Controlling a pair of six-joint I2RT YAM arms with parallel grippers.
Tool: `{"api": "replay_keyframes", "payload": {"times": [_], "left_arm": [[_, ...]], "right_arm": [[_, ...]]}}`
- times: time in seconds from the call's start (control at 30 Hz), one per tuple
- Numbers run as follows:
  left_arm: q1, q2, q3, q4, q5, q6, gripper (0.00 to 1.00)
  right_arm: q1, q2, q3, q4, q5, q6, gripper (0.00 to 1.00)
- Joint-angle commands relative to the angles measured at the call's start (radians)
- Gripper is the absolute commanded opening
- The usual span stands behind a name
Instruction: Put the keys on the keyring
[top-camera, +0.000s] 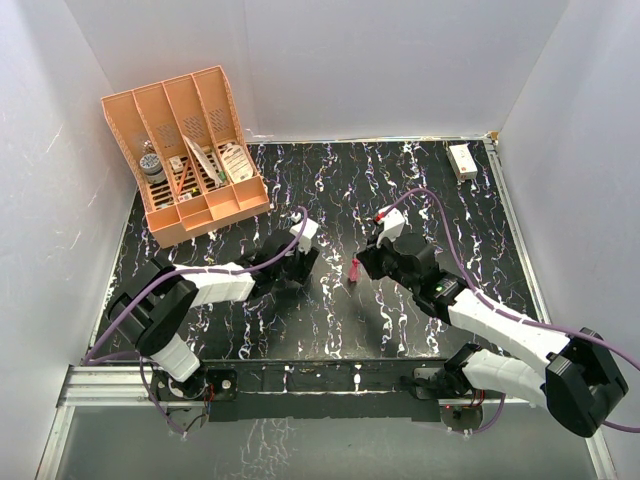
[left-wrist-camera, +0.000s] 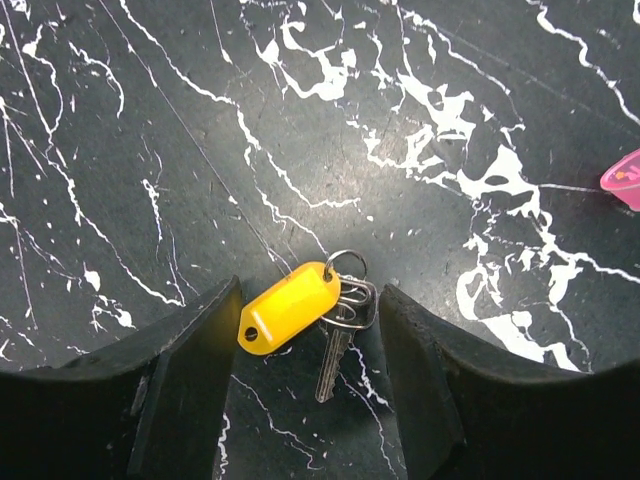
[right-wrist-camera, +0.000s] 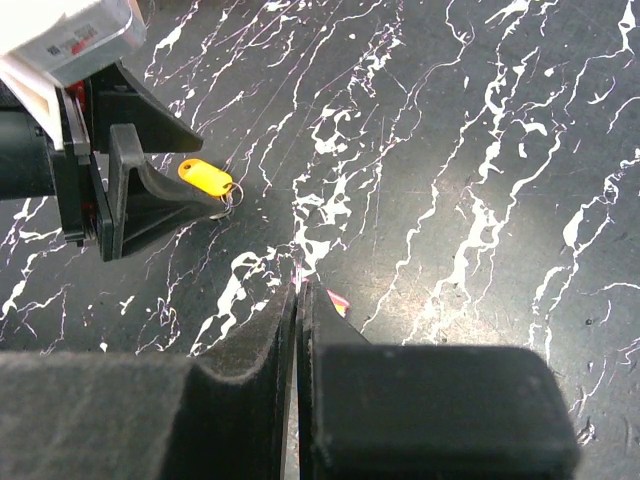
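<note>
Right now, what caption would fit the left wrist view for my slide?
Open left gripper flanks a silver key with yellow tag on the marbled table.

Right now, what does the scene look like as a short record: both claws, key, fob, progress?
left claw: open, low over the table, one finger on each side of the key
key: silver, flat on the table, on a ring with a yellow tag
right claw: shut on the pink fob
pink fob: held, apart from the key
progress: key not yet on the fob
</note>
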Motion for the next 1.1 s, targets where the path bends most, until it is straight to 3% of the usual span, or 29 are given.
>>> {"api": "replay_keyframes", "payload": {"times": [0.0,0.2,0.67,1.07], "left_arm": [[-0.005,-0.048,-0.033,0.03,0.015,0.028,0.58],[-0.004,-0.019,-0.028,0.03,0.011,0.034,0.64],[-0.002,0.06,-0.019,0.049,0.011,0.042,0.61],[0.019,0.03,-0.023,0.005,0.054,0.012,0.43]], "right_arm": [[0.003,-0.027,-0.005,0.05,0.019,-0.01,0.0],[0.003,-0.031,-0.007,0.049,0.02,-0.013,0.0],[0.003,-0.035,-0.004,0.045,0.025,-0.018,0.0],[0.003,-0.032,-0.005,0.048,0.026,-0.02,0.0]]}}
